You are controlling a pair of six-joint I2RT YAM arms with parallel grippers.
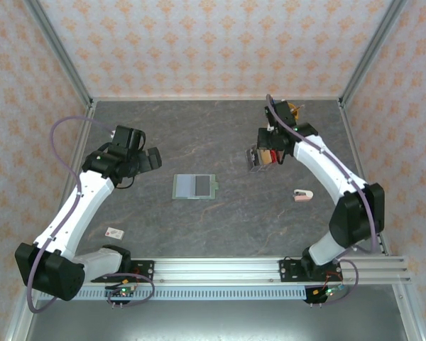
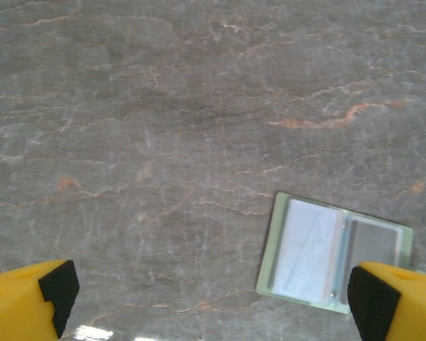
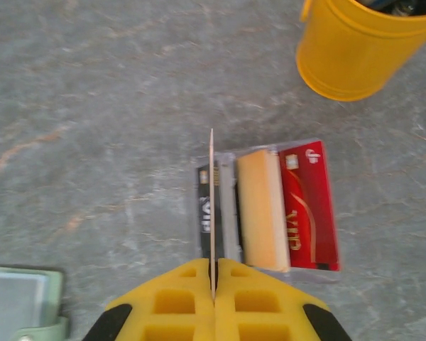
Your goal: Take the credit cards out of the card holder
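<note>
The card holder (image 1: pixel 195 187) lies open and flat mid-table, pale green with clear pockets. It also shows at the lower right of the left wrist view (image 2: pixel 337 259) and at the bottom left of the right wrist view (image 3: pixel 21 302). My left gripper (image 1: pixel 153 158) hovers left of it, open and empty (image 2: pixel 213 295). My right gripper (image 1: pixel 270 153) is shut on a thin credit card (image 3: pixel 211 206), seen edge-on, held upright over a clear rack (image 3: pixel 270 259). The rack holds a black card (image 3: pixel 204 213), a tan card (image 3: pixel 261 209) and a red card (image 3: pixel 309 206).
A yellow cup (image 1: pixel 287 112) stands behind the rack (image 1: pixel 259 158), at the top right in the right wrist view (image 3: pixel 362 42). A small white card with a red mark (image 1: pixel 114 232) lies near the left arm. A pink-and-white object (image 1: pixel 302 195) lies right of centre.
</note>
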